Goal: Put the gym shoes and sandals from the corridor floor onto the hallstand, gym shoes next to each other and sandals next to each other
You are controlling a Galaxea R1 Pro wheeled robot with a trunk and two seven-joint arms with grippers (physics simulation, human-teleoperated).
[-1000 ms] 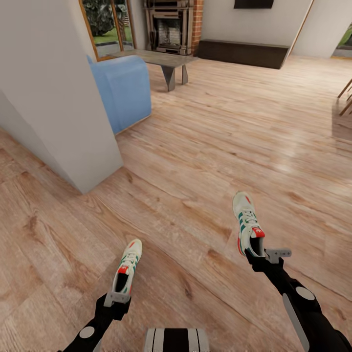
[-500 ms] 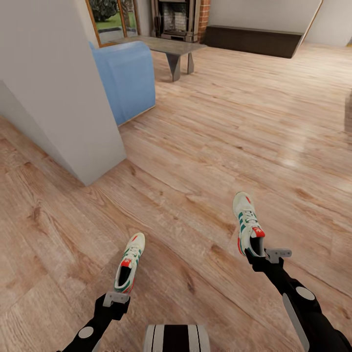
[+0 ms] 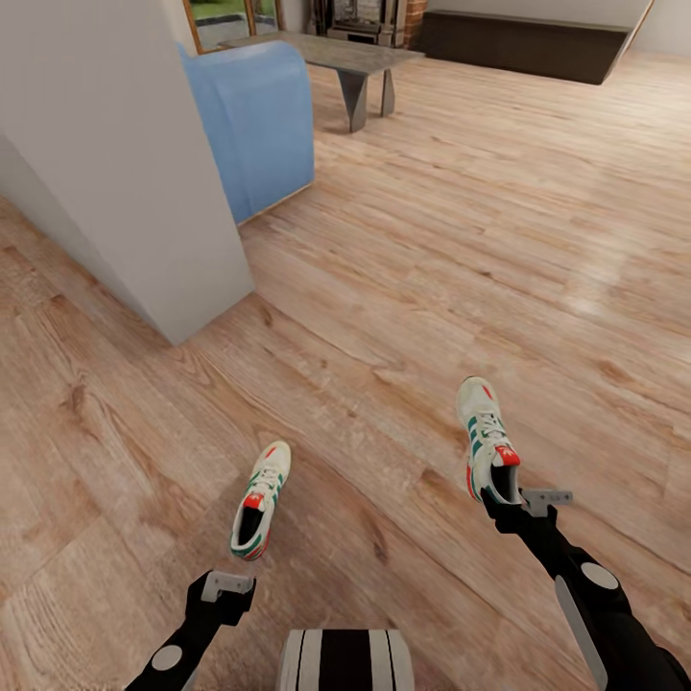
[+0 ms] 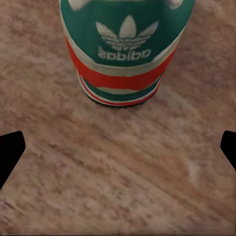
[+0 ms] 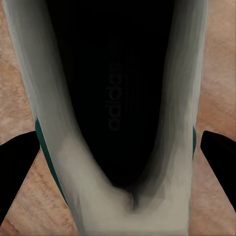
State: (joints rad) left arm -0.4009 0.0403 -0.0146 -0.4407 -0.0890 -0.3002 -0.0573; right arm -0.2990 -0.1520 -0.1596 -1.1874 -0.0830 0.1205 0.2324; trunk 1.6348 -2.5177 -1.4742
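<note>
Two white gym shoes with green stripes and red-orange accents are in view, one on the corridor floor [image 3: 403,288] and one held by the right end effector, well apart from each other. The left gym shoe [image 3: 260,499] lies flat on the planks, toe pointing away, its heel just ahead of the left end effector [image 3: 226,587]. In the left wrist view that shoe's green and red heel [image 4: 123,49] sits on the wood with bare floor between it and the fingertips [image 4: 10,152], which are spread wide and touch nothing.

The right gym shoe [image 3: 487,439] has its heel end right at the right end effector [image 3: 509,501]. In the right wrist view the shoe's dark opening [image 5: 115,88] lies between the two fingers [image 5: 17,172], which flank the heel on either side and hold it.

Further off stand a pale wall corner [image 3: 115,163], a blue sofa [image 3: 257,120] and a grey coffee table [image 3: 336,56].
</note>
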